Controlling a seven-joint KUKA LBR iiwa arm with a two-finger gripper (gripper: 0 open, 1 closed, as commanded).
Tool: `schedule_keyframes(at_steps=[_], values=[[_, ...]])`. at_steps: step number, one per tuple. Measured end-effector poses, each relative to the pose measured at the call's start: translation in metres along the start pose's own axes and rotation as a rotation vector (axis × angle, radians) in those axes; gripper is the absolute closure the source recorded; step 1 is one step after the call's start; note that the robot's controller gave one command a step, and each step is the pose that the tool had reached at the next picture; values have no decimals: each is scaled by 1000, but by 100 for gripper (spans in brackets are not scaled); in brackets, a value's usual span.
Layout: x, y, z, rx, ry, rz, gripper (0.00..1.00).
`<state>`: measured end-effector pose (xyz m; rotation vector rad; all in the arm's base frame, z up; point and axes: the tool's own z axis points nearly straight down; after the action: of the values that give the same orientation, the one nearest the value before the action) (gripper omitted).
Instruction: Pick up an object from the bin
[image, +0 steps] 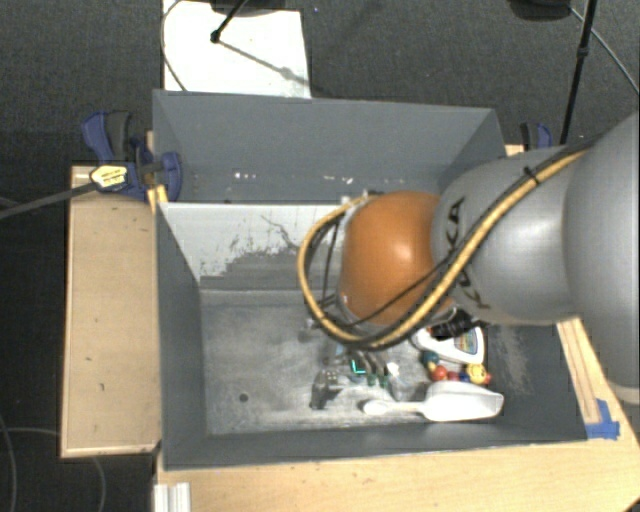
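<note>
My gripper (352, 370) reaches down under the orange dome to the bin floor, near the front wall and a little right of the middle. Right beside it, on its right, lies a white scoop-shaped plastic piece (445, 406) along the front wall. Just behind that rests a white and blue toy (462, 346) with small red, yellow and orange beads (462, 375) at its front. Much of the gripper is hidden by the dome and cables, and I see nothing held in it.
The arm comes in from the right and covers the bin's right rear part. Bare scuffed floor spreads across the left half of the bin. The front wall stands close to the gripper.
</note>
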<state>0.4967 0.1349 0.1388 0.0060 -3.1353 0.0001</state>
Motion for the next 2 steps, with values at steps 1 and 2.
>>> schedule_keyframes(at_steps=[1,2], values=[[-2,-1,-4,-1,-8,5,0],[-12,-41,29,-1,-10,-109,0]])
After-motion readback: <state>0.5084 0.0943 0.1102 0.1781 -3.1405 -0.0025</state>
